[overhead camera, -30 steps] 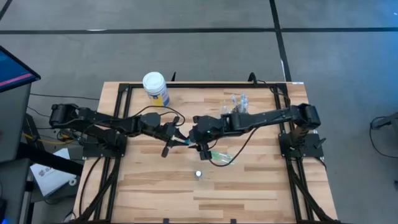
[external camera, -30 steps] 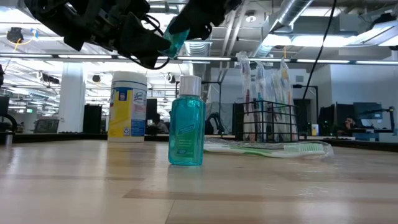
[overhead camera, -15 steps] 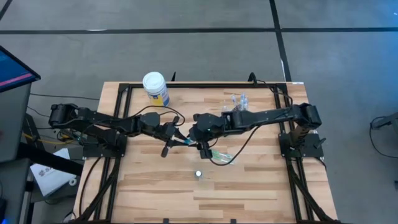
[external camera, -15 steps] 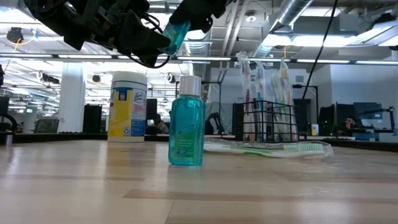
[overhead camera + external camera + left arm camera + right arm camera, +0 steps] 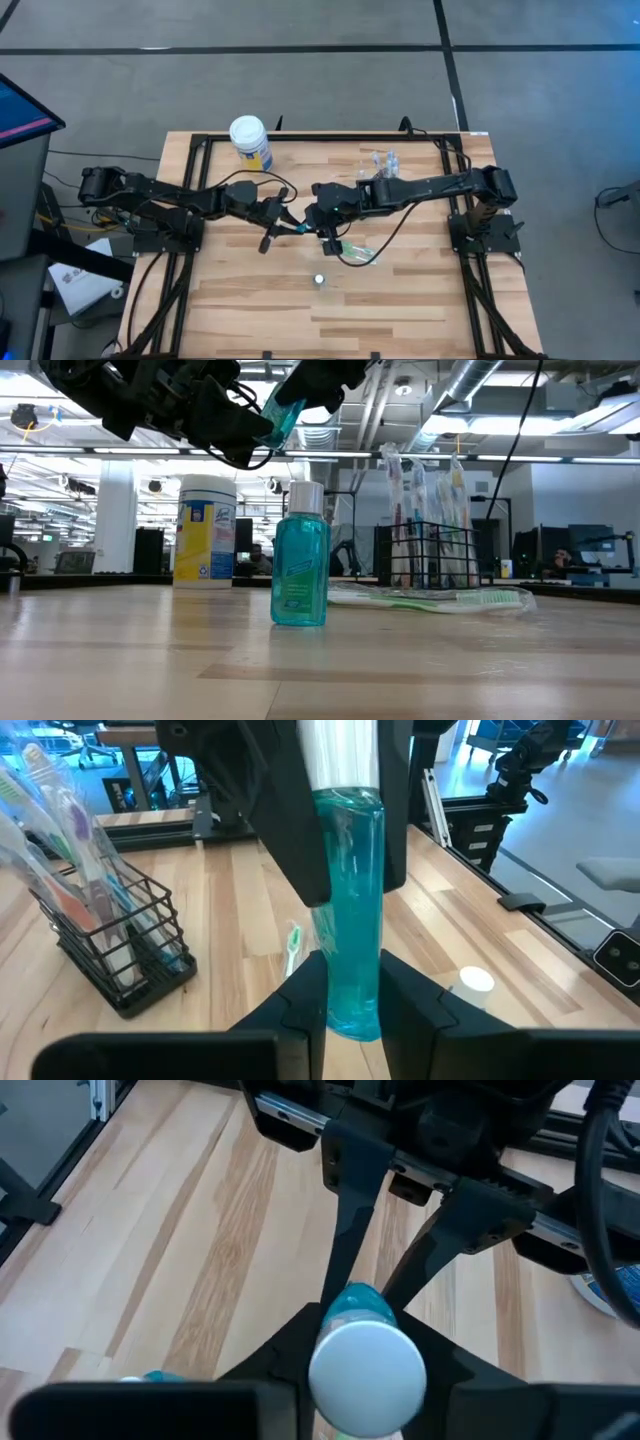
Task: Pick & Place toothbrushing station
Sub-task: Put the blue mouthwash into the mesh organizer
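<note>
From above, the left gripper (image 5: 290, 224) and the right gripper (image 5: 318, 228) are met over the middle of the pale wooden table (image 5: 420, 300), with a small teal bottle (image 5: 304, 229) held between them. The black wire-mesh holder of toothbrushes (image 5: 380, 166) is seen near the far edge, and a white-lidded yellow-and-blue jar (image 5: 250, 142) stands far left.

At table height, a small teal bottle with a white cap (image 5: 300, 554) stands in front, a wrapped green toothbrush (image 5: 440, 598) lies behind it, and the other bottle is held aloft.

In the left wrist view, the bottle's lower end is clamped between the left fingers (image 5: 300, 1005).

In the right wrist view, the right fingers (image 5: 295, 1335) are closed against the bottle's white-capped end (both grippers grip it).
</note>
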Robot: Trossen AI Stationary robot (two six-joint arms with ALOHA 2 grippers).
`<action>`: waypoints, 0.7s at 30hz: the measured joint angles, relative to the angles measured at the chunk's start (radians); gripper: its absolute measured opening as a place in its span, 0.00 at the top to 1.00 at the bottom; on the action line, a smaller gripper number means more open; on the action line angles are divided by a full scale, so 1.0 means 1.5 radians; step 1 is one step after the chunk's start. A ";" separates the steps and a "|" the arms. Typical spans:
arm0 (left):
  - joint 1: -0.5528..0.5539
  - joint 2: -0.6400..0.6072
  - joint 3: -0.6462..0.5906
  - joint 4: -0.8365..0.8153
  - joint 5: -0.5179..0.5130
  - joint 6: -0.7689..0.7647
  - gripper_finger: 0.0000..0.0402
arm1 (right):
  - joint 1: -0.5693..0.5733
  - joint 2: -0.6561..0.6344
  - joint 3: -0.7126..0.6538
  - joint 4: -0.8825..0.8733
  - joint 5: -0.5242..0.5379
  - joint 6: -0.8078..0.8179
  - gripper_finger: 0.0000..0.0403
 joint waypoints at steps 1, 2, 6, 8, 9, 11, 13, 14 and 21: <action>0.000 0.000 0.000 0.000 0.000 0.000 0.85 | 0.000 0.000 0.000 0.000 0.000 0.000 0.80; 0.000 0.000 0.000 0.000 0.000 0.000 0.85 | 0.000 0.000 0.000 -0.001 0.000 -0.003 0.81; 0.000 0.000 0.000 0.000 0.000 0.001 0.85 | 0.000 0.000 0.000 -0.002 0.001 -0.010 0.81; 0.000 0.000 0.000 0.000 -0.001 0.002 0.84 | 0.000 0.000 0.000 -0.003 0.001 -0.010 0.81; 0.000 0.000 0.000 0.000 -0.001 0.002 0.84 | 0.000 0.000 0.000 -0.004 0.001 -0.010 0.81; 0.000 0.000 0.000 0.000 -0.001 0.007 0.82 | 0.000 0.000 0.000 -0.005 0.000 -0.011 0.81; 0.000 0.000 0.000 0.000 -0.001 0.013 0.80 | 0.000 0.000 0.000 -0.006 0.000 -0.011 0.81; 0.000 0.000 0.000 0.001 -0.001 0.014 0.79 | 0.000 0.000 0.004 -0.011 0.000 -0.011 0.81; 0.000 -0.001 0.002 0.014 -0.041 0.016 0.74 | -0.001 0.001 0.050 -0.078 0.001 -0.010 0.81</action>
